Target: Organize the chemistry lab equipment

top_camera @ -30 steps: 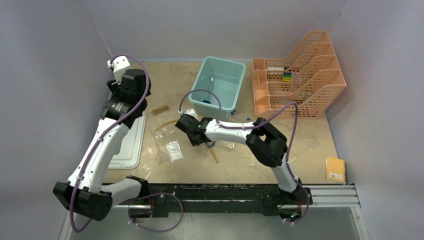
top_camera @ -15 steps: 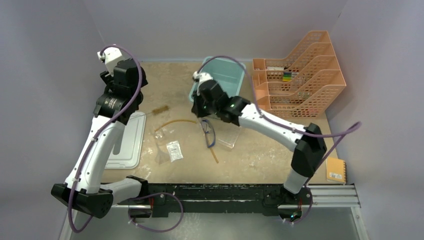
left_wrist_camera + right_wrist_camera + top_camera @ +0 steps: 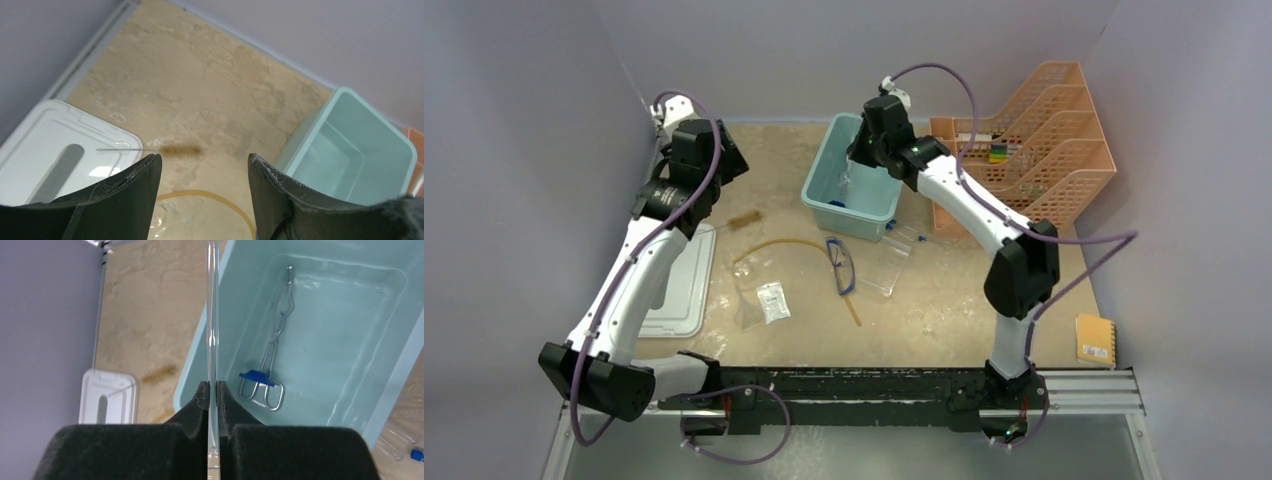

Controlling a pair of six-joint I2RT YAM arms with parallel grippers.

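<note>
1. The right gripper was low on the table in front of the teal bin, beside the blue-framed clear goggles. It has risen and swung back above the bin's far end, clamped on a thin clear rod.
2. The goggles, earlier partly hidden by that arm, now show whole.
3. The left gripper, jaws apart, has swung slightly toward the bin.

2 arms raised over the table, 1 gripper spread, 1 pinched.
The left arm bends up at the left, left gripper jaws wide apart; the right arm stretches far forward, right gripper clamped on a thin clear tube.
</note>
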